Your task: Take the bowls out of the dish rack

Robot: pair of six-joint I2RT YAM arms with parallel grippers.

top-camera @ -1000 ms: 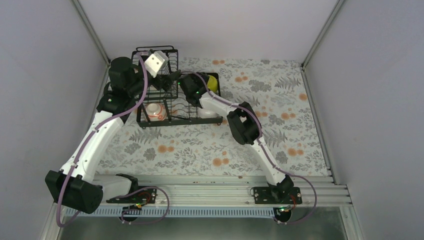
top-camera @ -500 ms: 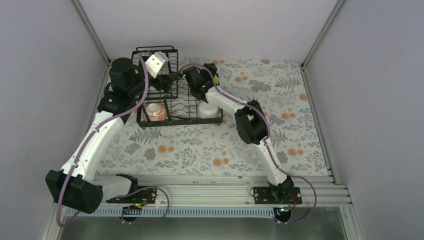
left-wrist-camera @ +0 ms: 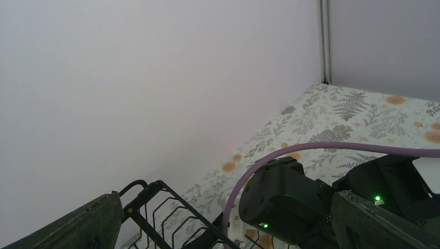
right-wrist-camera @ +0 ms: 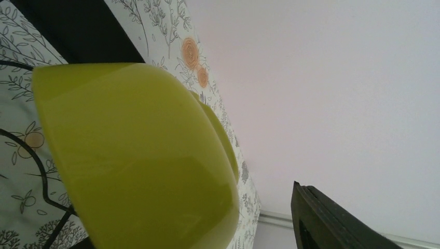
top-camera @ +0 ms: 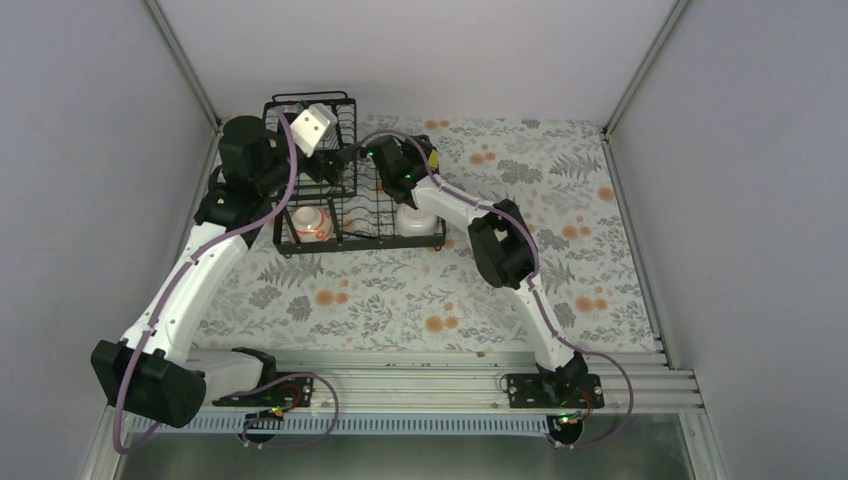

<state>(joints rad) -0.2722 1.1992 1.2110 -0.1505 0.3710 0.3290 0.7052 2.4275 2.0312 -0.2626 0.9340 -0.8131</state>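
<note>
In the one dish rack (top-camera: 360, 215), three bowls: patterned (top-camera: 311, 221), white (top-camera: 418, 224), green (right-wrist-camera: 135, 155).

A robot-lab test cell, not a kitchen: bare pale panels (top-camera: 430, 50) in metal posts (top-camera: 183, 65) box the floral-clothed desk (top-camera: 400, 300) on three sides, and along the desk's near edge an aluminium rail (top-camera: 420, 385) carries two bolted arm bases (top-camera: 545, 388) trailing purple cables (left-wrist-camera: 332, 146).

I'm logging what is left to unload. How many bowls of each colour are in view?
Yellow-green bowl: 1
Plain white bowl: 1
White bowl with red-orange pattern: 1
Total: 3 bowls
</note>
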